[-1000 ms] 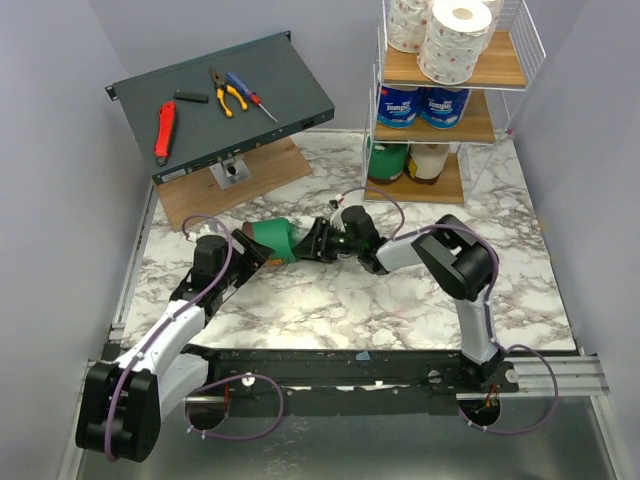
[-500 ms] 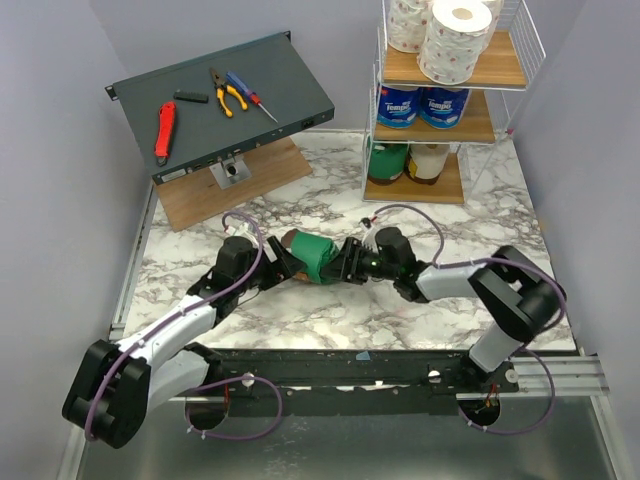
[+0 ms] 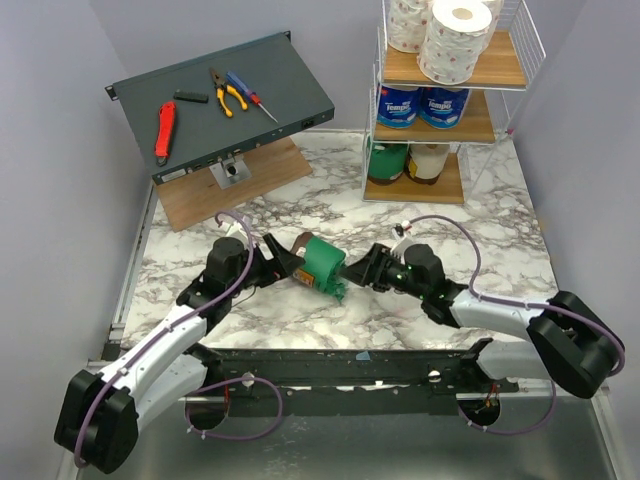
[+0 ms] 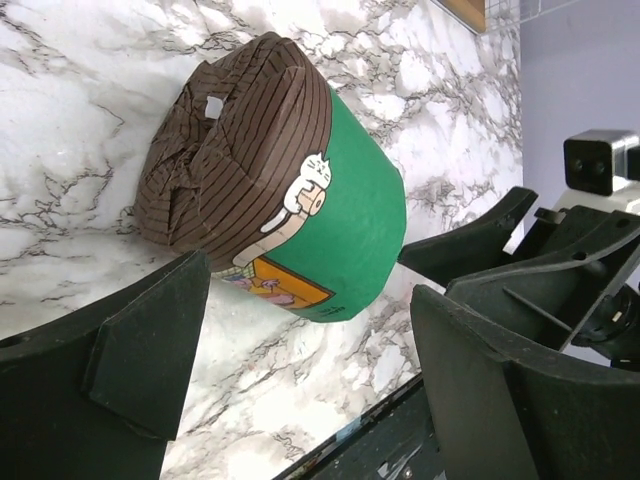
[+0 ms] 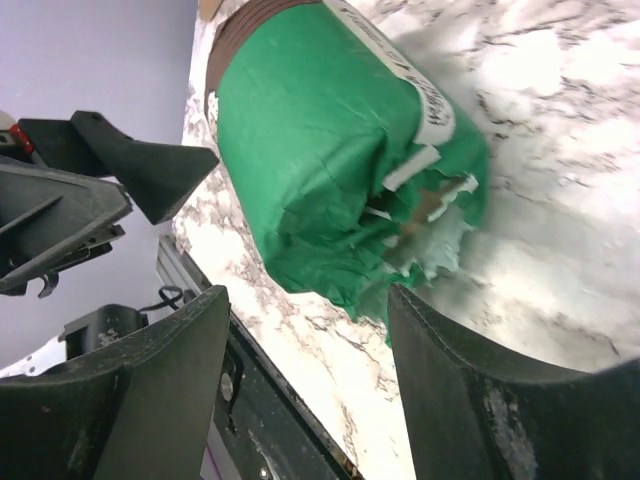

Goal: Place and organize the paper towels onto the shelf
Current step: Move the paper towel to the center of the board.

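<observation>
One of the paper towels, a green roll (image 3: pixel 322 268) with a brown striped end (image 4: pixel 240 150), lies on its side on the marble table. My left gripper (image 3: pixel 287 264) is just left of it, open, with its fingertips (image 4: pixel 150 340) short of the brown end. My right gripper (image 3: pixel 362 268) faces the roll's torn green end (image 5: pixel 420 210), open, the roll (image 5: pixel 320 140) lying ahead of its fingers. The shelf (image 3: pixel 480 118) stands at the back right. It holds white speckled rolls (image 3: pixel 450 40) on top, blue-and-white ones (image 3: pixel 420 105) in the middle, and a green (image 3: pixel 386 160) and a cream one (image 3: pixel 428 160) below.
A dark grey slanted panel (image 3: pixel 290 75) at the back left carries a red tool (image 3: pixel 164 130), pliers (image 3: pixel 226 94) and a screwdriver (image 3: pixel 250 96). It rests on a wooden board (image 3: pixel 270 168). The table's front rail (image 3: pixel 350 365) runs just below the grippers.
The green roll has moved right and toward the near edge with both grippers. The right arm has swung low to the right and its jaws have widened off the roll.
</observation>
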Robot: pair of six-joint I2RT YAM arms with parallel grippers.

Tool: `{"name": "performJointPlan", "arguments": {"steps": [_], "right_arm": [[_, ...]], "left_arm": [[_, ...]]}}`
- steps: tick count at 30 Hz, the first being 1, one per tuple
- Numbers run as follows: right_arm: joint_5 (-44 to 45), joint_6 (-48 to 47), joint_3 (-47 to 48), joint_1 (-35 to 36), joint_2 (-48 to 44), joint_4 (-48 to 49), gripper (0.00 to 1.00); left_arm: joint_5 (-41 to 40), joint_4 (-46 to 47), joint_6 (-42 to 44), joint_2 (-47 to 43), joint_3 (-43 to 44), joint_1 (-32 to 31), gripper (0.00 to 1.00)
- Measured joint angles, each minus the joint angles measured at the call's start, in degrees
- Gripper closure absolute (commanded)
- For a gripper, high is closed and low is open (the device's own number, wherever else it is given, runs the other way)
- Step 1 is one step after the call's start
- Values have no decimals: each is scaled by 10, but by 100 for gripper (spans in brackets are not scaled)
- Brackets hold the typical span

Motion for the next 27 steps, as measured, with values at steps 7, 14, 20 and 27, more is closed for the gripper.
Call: {"name": "performJointPlan", "arguments": {"steps": [7,14,20,27], "right_arm": [[23,80,-64,0,-17,70,18],[2,151,-59,0,54,194,0],[-17,179,-46,0,126,256,0],[-21,190,-24,0,184,286,4]], "left_arm": [[-34,-20,5,-31,0,0,16],[-67,-17,4,-29,0,0,16],[-66,-6,3,-6,0,0,16],[-65,8,1,5,-3,0,16]]}}
